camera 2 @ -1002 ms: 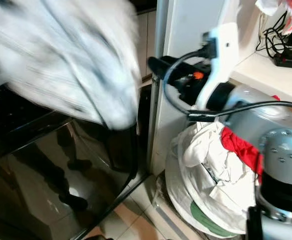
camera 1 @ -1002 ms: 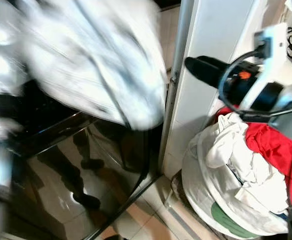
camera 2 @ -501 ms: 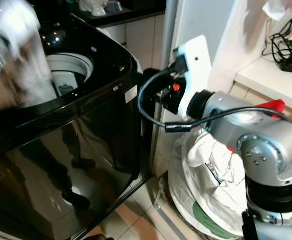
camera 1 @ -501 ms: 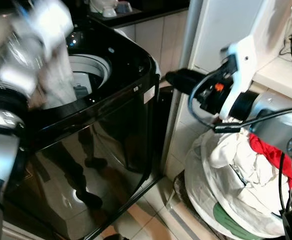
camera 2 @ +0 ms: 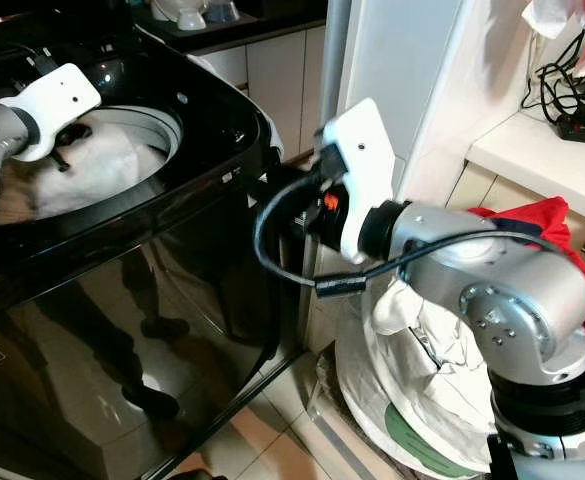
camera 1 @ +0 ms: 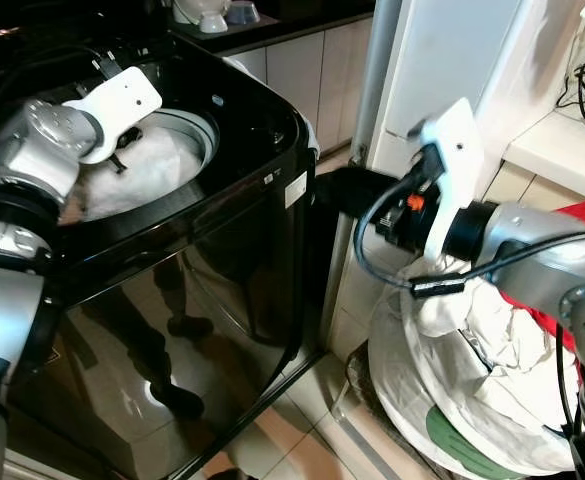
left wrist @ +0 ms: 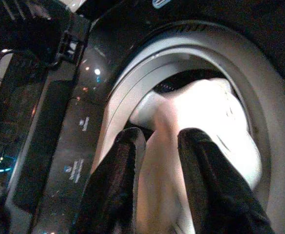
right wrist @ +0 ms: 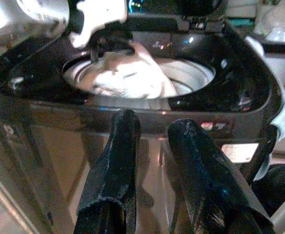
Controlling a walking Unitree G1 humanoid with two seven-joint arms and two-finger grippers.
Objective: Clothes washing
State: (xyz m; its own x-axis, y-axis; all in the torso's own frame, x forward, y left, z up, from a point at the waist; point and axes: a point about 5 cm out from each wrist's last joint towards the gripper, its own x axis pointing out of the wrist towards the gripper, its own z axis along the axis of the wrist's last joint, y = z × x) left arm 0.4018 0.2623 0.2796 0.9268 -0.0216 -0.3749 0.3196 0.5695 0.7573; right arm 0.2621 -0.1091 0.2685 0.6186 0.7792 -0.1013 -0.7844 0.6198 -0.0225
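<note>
My left gripper (left wrist: pixel 154 146) pinches the soft white garment (left wrist: pixel 205 131) (light, floppy) inside the washer drum (camera 1: pixel 197 125); my right gripper (right wrist: pixel 149 134), beside the washer, is slightly parted and empty.

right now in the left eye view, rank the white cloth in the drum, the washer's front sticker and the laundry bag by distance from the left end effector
1. White cloth, in the drum at the left end effector.
2. Sticker, on the washer's front right corner.
3. Laundry bag, on the floor at far right.

A glossy black washing machine (camera 1: pixel 222 250) with mirror-like front holds soft white cloth (left wrist: pixel 200 122), which passes between the left gripper (left wrist: pixel 157 146)'s matt black fingers.
</note>
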